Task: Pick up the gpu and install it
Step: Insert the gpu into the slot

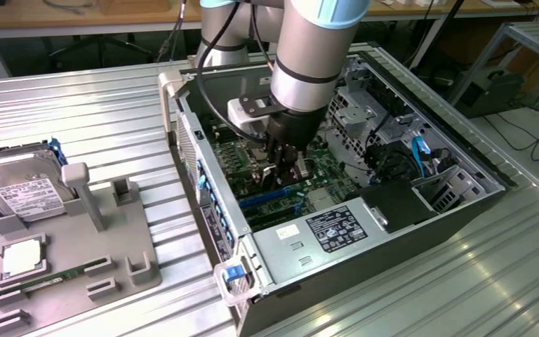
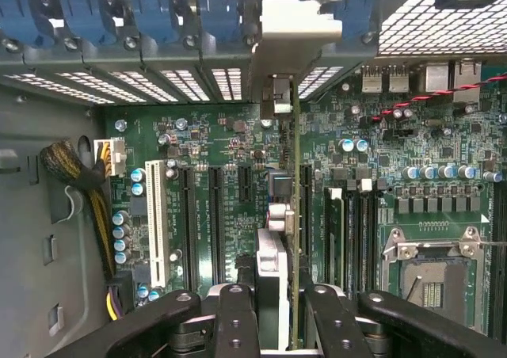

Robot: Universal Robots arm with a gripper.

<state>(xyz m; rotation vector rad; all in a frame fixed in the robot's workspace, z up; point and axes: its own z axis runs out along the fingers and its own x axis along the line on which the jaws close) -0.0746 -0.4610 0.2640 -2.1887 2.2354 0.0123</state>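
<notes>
Now, gpu (image 2: pixel 295 215) edge-on between jaws.

One arm (image 1: pixel 311 63) carries one hand (image 2: pixel 279 293) with two fingers (image 2: pixel 236 318), and one gpu (image 2: pixel 295 215) stands clamped edge-on between them. One open computer case (image 1: pixel 185 133) sits on the bench (image 1: pixel 92 105), with one motherboard (image 2: pixel 238 136), one labelled power supply (image 1: pixel 335 228), one white slot (image 2: pixel 156 223) and one processor socket (image 2: pixel 432 271) inside. At the bench's near corner on the exterior view's left lies one gray holder (image 1: pixel 110 246). It bears one hard drive (image 1: pixel 22 189), one green memory stick (image 1: pixel 54 277) and one square silver chip (image 1: pixel 22 256).
</notes>
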